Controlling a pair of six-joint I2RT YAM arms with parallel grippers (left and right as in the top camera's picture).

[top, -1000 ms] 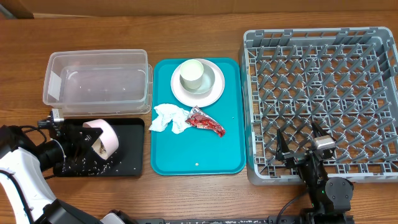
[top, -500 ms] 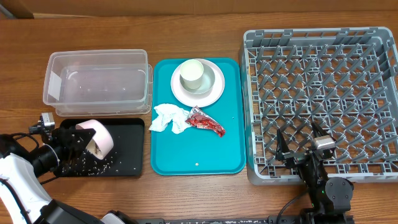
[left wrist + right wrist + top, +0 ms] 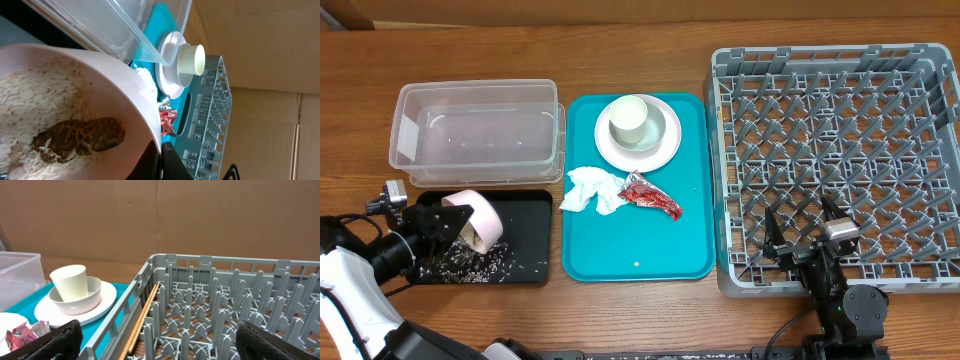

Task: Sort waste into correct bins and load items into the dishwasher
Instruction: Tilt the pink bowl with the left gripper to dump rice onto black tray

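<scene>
My left gripper [image 3: 442,224] is shut on the rim of a pink bowl [image 3: 478,217], tipped on its side over the black tray [image 3: 525,235]. In the left wrist view the pink bowl [image 3: 100,90] holds white rice and a brown lump of food, with my left gripper [image 3: 161,161] pinching its rim. Rice lies scattered on the black tray. My right gripper [image 3: 807,237] is open and empty over the front of the grey dishwasher rack [image 3: 930,140]; it also shows in the right wrist view [image 3: 155,340]. A cream cup [image 3: 630,120] stands in a white bowl on a white plate [image 3: 660,155].
A teal tray [image 3: 640,250] holds crumpled white tissue [image 3: 593,190] and a red wrapper [image 3: 650,194]. A clear plastic bin [image 3: 475,135] stands behind the black tray. A wooden chopstick [image 3: 142,317] lies along the rack's left side.
The left gripper moved left with the pink bowl a second ago. More rice has since spread over the black tray. The right arm has not moved.
</scene>
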